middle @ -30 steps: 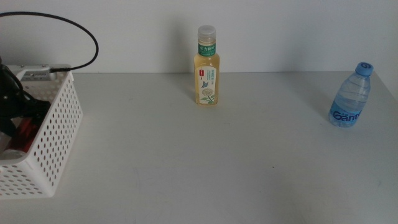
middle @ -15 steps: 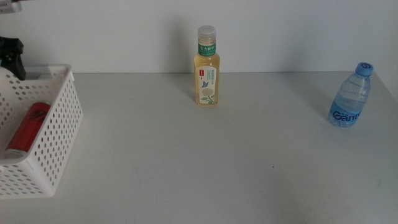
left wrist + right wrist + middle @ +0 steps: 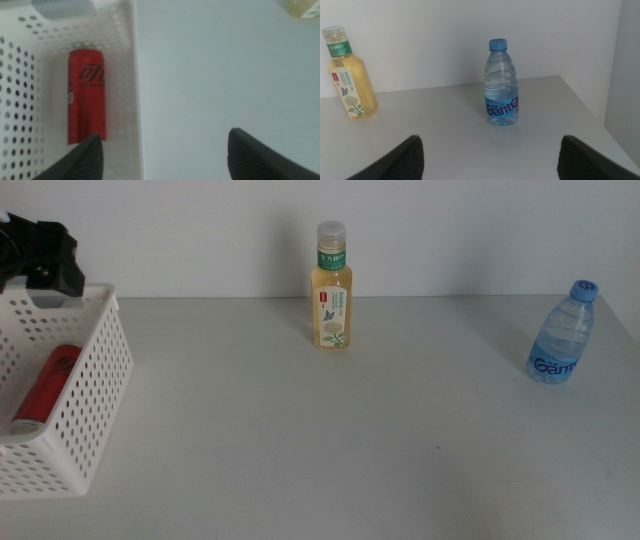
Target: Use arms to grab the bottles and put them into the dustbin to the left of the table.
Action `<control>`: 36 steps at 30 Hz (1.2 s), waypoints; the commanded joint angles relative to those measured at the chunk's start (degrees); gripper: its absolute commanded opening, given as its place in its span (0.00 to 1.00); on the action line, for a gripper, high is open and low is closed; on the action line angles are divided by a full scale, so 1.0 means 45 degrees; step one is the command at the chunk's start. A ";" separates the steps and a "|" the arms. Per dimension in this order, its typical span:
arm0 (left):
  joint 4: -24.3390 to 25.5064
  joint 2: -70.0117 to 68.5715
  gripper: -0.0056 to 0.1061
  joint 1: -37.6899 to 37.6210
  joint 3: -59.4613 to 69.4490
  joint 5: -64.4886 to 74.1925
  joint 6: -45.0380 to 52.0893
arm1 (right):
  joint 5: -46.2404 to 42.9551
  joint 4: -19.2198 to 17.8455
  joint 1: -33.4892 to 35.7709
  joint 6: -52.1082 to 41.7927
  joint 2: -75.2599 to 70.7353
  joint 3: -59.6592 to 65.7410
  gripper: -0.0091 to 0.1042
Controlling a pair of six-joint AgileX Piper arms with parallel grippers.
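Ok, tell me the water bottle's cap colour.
Blue; the water bottle's cap shows best in the right wrist view.

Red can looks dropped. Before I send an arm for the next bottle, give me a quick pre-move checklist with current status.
1. Red can inside the dustbin, lying on its side: ok.
2. Left gripper open and holding nothing, above the dustbin's rim: ok.
3. Tea bottle upright at the back middle of the table, nothing beside it: ok.
4. Water bottle upright near the table's right side, cap on: ok.
5. Right gripper open, facing the water bottle with bare table between: ok.
6. Whether either arm reaches the tea bottle: cannot tell.
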 commanded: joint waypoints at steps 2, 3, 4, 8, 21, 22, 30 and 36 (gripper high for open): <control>0.0121 -0.1614 0.78 -0.1228 0.1079 -0.2485 -0.0549 | -0.0918 -0.0100 -0.0084 -0.0078 -0.0275 -0.0125 0.91; 0.0173 -0.1917 0.78 -0.1527 0.1468 -0.2841 -0.0675 | -0.0918 -0.0100 -0.0084 -0.0078 -0.0275 -0.0125 0.91; 0.0186 -0.2126 0.78 -0.1734 0.1820 -0.3154 -0.0768 | -0.0918 -0.0100 -0.0084 -0.0078 -0.0275 -0.0125 0.91; 0.0186 -0.2660 0.78 -0.2595 0.2912 -0.4196 -0.1238 | -0.0918 -0.0100 -0.0084 -0.0078 -0.0275 -0.0125 0.91; 0.1197 -0.2655 0.78 -0.5423 0.6357 -1.1020 -0.1226 | -0.0918 -0.0100 -0.0084 -0.0078 -0.0275 -0.0125 0.91; 0.1182 -0.2655 0.78 -0.5562 0.6734 -1.1760 -0.1226 | -0.0918 -0.0100 -0.0084 -0.0078 -0.0275 -0.0125 0.91; 0.0252 -0.2641 0.78 -0.5959 0.9770 -1.6511 -0.1226 | -0.0918 -0.0100 -0.0084 -0.0078 -0.0275 -0.0125 0.91; 0.0148 -0.2641 0.78 -0.5959 1.0572 -1.7264 -0.1226 | -0.0918 -0.0100 -0.0084 -0.0078 -0.0275 -0.0125 0.91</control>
